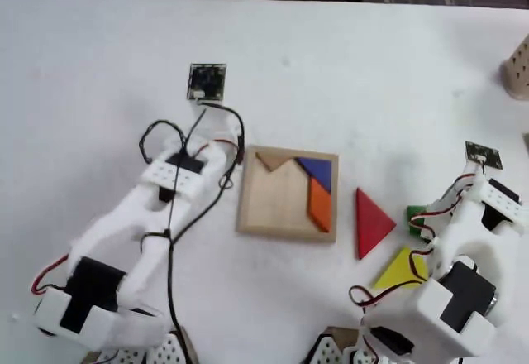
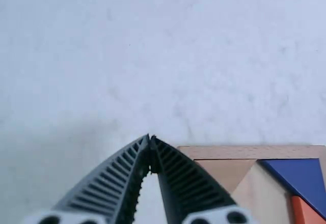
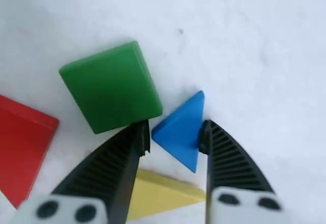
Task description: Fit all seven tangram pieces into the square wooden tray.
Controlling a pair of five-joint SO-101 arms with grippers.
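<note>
The square wooden tray (image 1: 285, 230) holds a brown triangle (image 1: 273, 161), a dark blue piece (image 1: 318, 170) and an orange piece (image 1: 320, 203). My left gripper (image 2: 151, 140) is shut and empty, with its tip just off the tray's far left corner (image 2: 229, 151). Right of the tray lie a red triangle (image 1: 372, 222), a yellow triangle (image 1: 401, 269) and a green square (image 3: 109, 86). My right gripper (image 3: 173, 130) is open and low over the table. A small blue triangle (image 3: 181, 132) lies flat between its fingertips, close to both.
A pale round holder dotted with holes stands at the table's far right edge. Loose black and red cables (image 1: 178, 145) run over the left arm. White table stretches behind the tray and to its left.
</note>
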